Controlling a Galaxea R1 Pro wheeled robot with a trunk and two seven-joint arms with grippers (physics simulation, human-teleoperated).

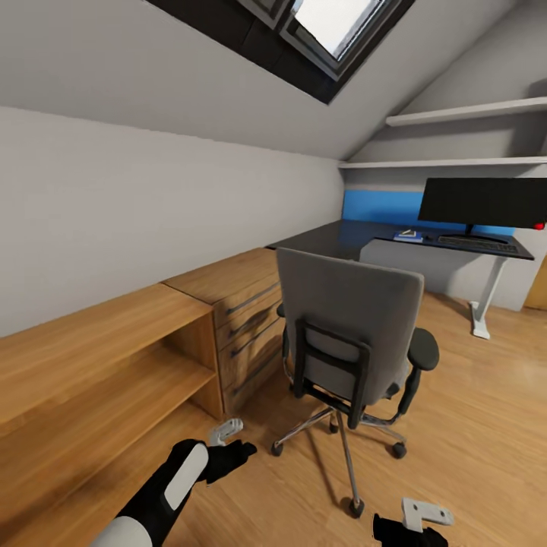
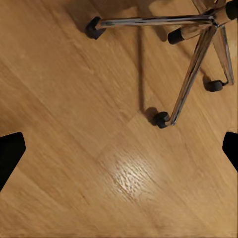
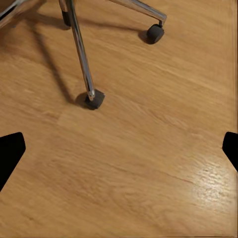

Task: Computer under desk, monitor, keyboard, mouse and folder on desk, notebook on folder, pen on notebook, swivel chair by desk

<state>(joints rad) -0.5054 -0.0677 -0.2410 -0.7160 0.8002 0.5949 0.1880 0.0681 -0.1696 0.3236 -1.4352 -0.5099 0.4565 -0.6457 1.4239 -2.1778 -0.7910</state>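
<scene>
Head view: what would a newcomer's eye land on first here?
The grey swivel chair stands mid-floor with its back to the camera, apart from the black desk in the far corner. On that desk the monitor stands before a blue wall panel. Both grippers, left and right, hang low and open over the wood floor.

light: bright, even daylight from skylight (image 1: 334, 26) | shadows: soft, under swivel chair (image 1: 351, 334) base | glare: pale sheen patches on wood floor (image 2: 130, 177) in both wrist views | focus: slightly soft throughout | distortion: wide-angle stretch at head-view edges
</scene>
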